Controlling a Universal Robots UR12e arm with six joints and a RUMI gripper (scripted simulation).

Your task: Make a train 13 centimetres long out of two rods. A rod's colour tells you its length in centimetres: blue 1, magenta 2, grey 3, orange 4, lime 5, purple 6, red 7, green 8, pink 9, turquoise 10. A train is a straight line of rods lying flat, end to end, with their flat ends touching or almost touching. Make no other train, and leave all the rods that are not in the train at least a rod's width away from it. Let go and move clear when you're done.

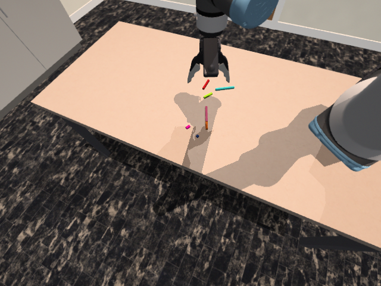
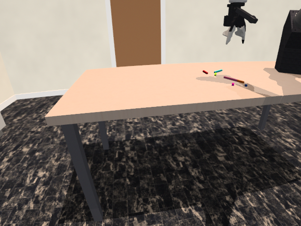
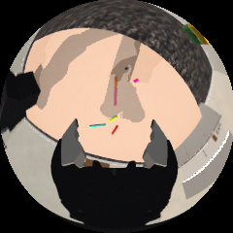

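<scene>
Pincer (image 1: 209, 80) (image 2: 234, 42) (image 3: 115, 119): spread wide, above table (image 1: 101, 67) (image 2: 136, 90) (image 3: 63, 63).
Pink rod (image 1: 206, 113) (image 2: 229, 78) (image 3: 116, 96), orange rod (image 1: 206, 125) (image 2: 240, 81) (image 3: 116, 81): end to end, below pincer.

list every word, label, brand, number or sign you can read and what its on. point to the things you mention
No text can be read in any view.
The short coloured rods (image 1: 224, 88) (image 2: 217, 70) (image 3: 97, 125) show no legible marks.
The black two-jaw end effector (image 1: 209, 81) (image 2: 234, 42) (image 3: 115, 119) shows no readable brand or number.
</scene>
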